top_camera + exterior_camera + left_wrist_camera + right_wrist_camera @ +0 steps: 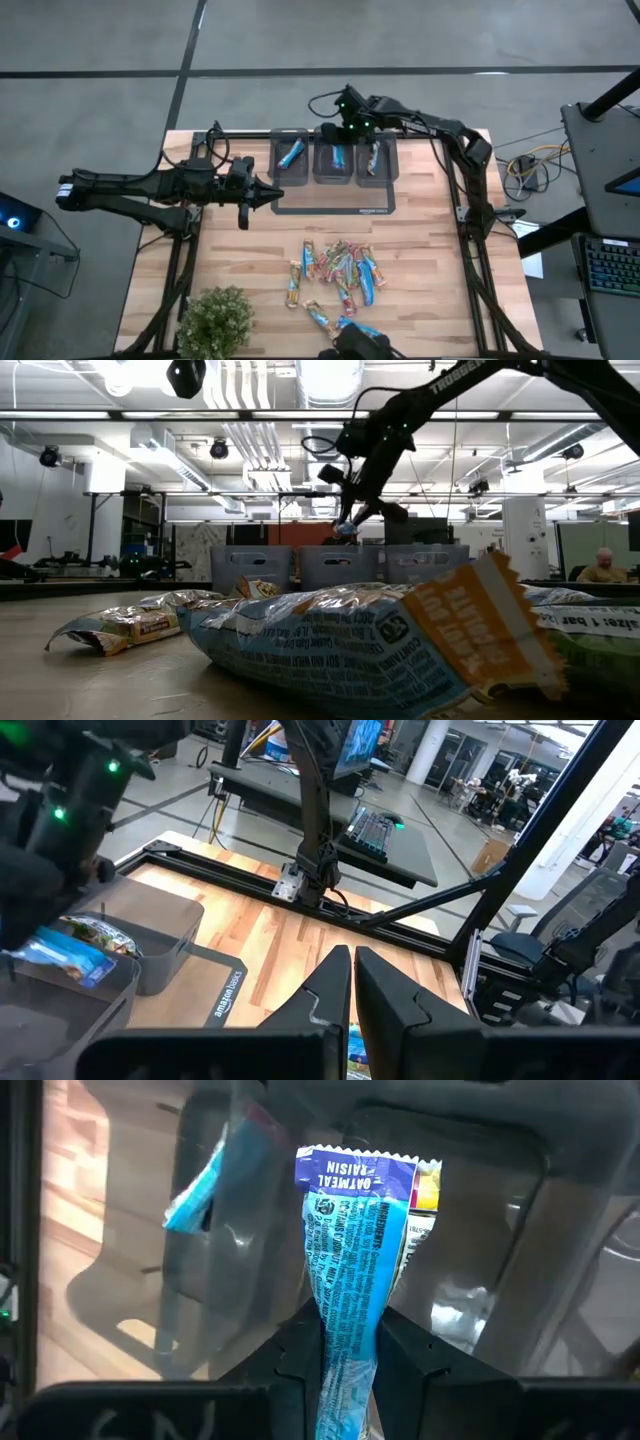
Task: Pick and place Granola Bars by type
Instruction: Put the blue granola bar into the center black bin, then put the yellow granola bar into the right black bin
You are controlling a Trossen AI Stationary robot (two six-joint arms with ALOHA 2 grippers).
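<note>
The right gripper [348,1342] is clenched on a slim blue bar [352,1270], its two dark fingers [300,1342] pinching the crinkled, shiny wrapper at its lower part so the flat crimped end stands free, printed with white lettering on a violet band. Beneath it lies the middle one of three grey plastic bins [334,160], smooth-walled and rectangular, set side by side on a dark mat [335,205] at the table's far edge. In the high view each outer bin already holds a bar: a blue one in the left bin [291,152], a multicoloured one in the right bin [374,158]. The right arm reaches in from the far right corner of the table, bent at the elbow, its wrist tipped downward over the middle bin; in the low view the gripper hangs above the bin rims with the bar dangling from it. The left gripper [272,192] has its fingers pressed together, empty, the arm stretched level from the table's left edge and pointing toward the left end of the mat. The loose pile of bars [340,268], glossy and wrinkled, blue and green-red-orange mixed, lies on the pale wooden table [430,250] near its near edge, with a leafy plant [215,318] at the near left corner.
</note>
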